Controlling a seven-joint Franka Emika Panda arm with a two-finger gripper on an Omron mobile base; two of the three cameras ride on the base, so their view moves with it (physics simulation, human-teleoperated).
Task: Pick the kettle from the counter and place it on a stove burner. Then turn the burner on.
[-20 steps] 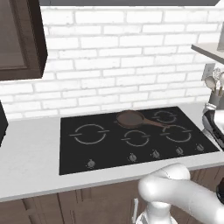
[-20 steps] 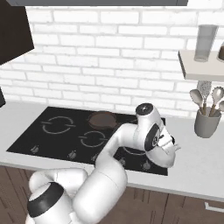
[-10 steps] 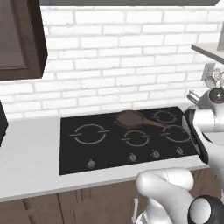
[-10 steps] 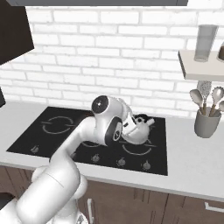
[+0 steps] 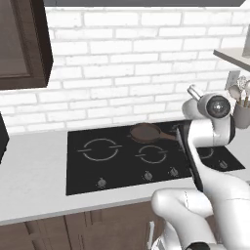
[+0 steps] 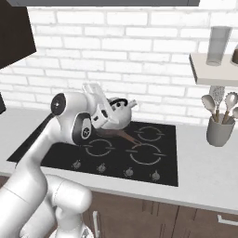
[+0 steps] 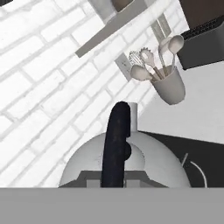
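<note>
Above the middle of the black glass cooktop (image 6: 167, 174), the kettle (image 6: 116, 116) hangs in the air, carried by the gripper (image 6: 101, 109), clear of the glass and of the brown frying pan (image 5: 146, 132) that lies below it toward the cooktop's back edge. In the right base view the kettle's short spout points toward the right end of the cooktop, and the white hand sits tight against the kettle's left side. In the hand view the kettle (image 7: 127, 164) shows from close up, its silvery dome low in the picture and its thin dark handle (image 7: 116, 144) running up from between the finger tips, so the claw is clamped on that handle. The largest ring outline, the stove burner (image 5: 100, 149), is printed near the cooktop's left edge and has nothing on it; a row of small knobs (image 6: 128, 173) runs along the cooktop's front edge. The pale grey counter (image 6: 209, 172) carries the cooktop, and on its right end, near the white brick wall (image 6: 139, 51), stands a grey utensil holder (image 6: 219, 131) with spoons and a whisk in it. A shelf (image 6: 214, 69) juts from the wall above that holder.
</note>
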